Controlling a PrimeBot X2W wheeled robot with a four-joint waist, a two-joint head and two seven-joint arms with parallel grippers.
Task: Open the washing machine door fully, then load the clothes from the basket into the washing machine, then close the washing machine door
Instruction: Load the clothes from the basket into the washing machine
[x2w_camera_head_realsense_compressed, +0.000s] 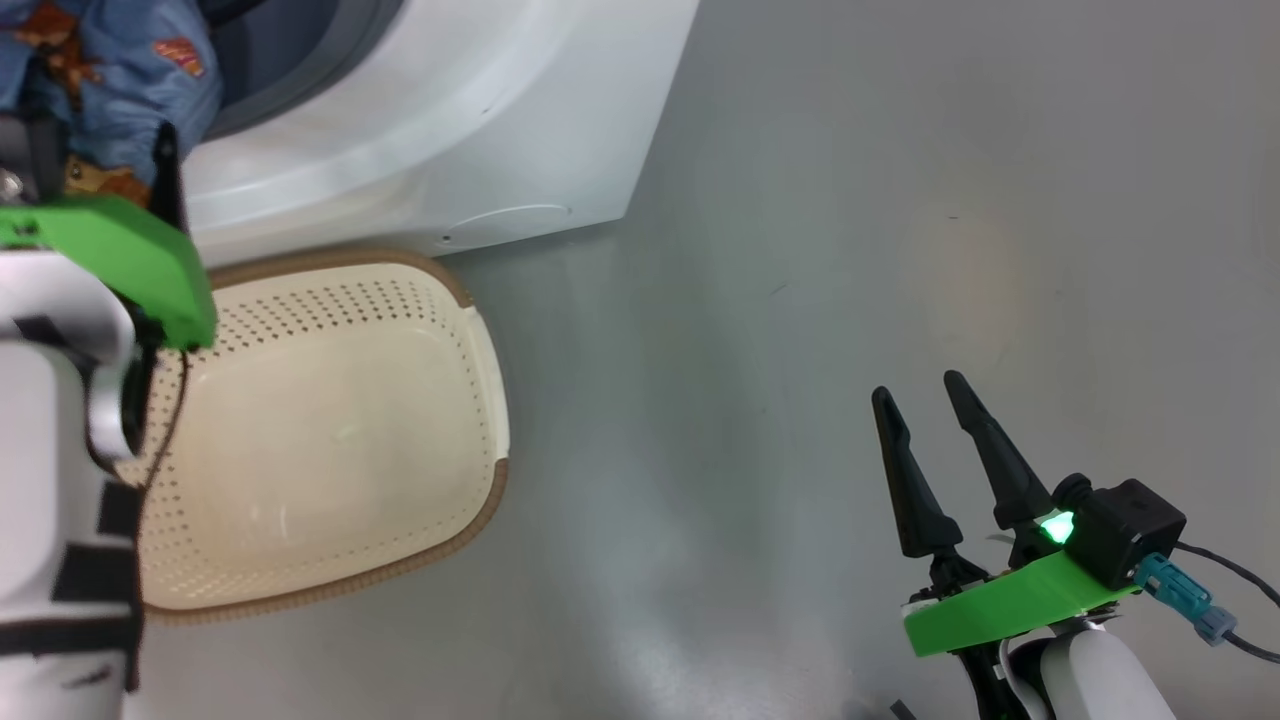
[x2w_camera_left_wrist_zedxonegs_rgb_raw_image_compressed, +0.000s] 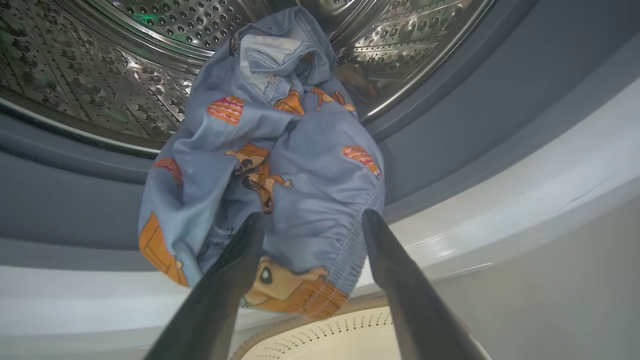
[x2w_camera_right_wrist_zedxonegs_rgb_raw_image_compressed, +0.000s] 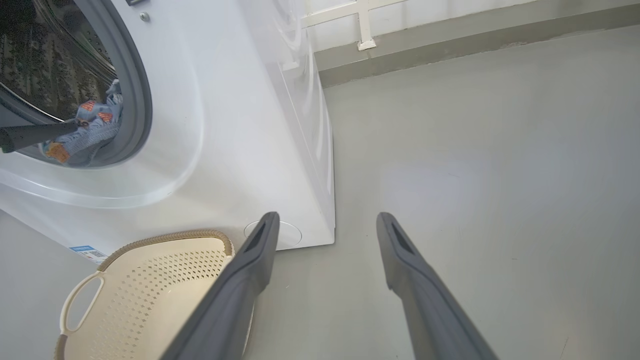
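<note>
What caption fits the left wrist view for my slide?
Open left gripper straddling blue printed clothes draped over the grey seal into the steel drum, basket below.

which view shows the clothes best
The left wrist view: the clothes lie large and close over the seal at the drum's mouth, print clear. The head view catches a corner; the right wrist view shows them small and far.

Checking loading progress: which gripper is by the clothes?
The left gripper; its open fingers flank the clothes at the drum mouth; the right gripper hangs over floor.
</note>
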